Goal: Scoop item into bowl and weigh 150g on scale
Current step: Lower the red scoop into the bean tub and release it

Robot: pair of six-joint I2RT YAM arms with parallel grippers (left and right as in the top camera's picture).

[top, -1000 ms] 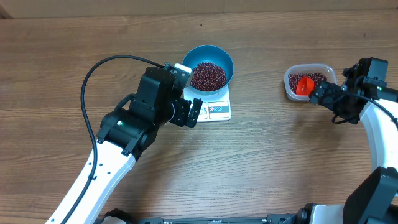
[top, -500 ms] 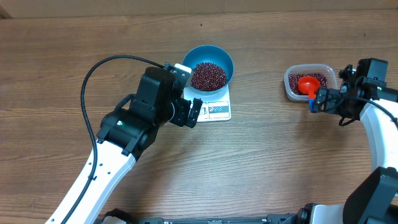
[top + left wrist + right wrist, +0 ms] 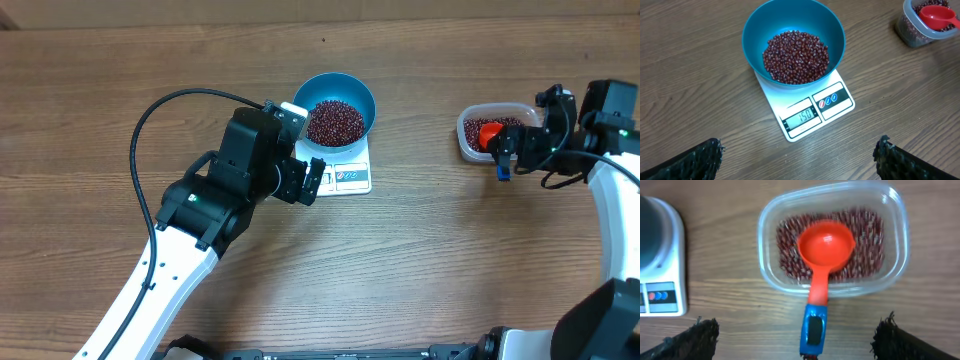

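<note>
On wooden table [image 3: 420, 260], beans [image 3: 335, 121] in bowl [image 3: 340, 78] atop scale [image 3: 350, 176] at 12 o'clock, scoop [image 3: 490, 135] in tub [image 3: 465, 140] at 3, left gripper [image 3: 303, 183] and right gripper [image 3: 508, 155] gaping, empty.

I count one bowl [image 3: 335, 85], one scale [image 3: 352, 177], one tub [image 3: 465, 141] out at three o'clock, and one scoop [image 3: 825, 245]. Beans [image 3: 335, 122] lie in two heaps, too many to number. Two tools: left tool [image 3: 799, 157], right tool [image 3: 795, 341].

The table [image 3: 450, 250] is matt, grained wood. The bowl [image 3: 790, 15] looks like smooth plastic, the scale [image 3: 772, 97] smooth white plastic, the tub [image 3: 894, 272] clear plastic, and the scoop [image 3: 826, 245] glossy.
</note>
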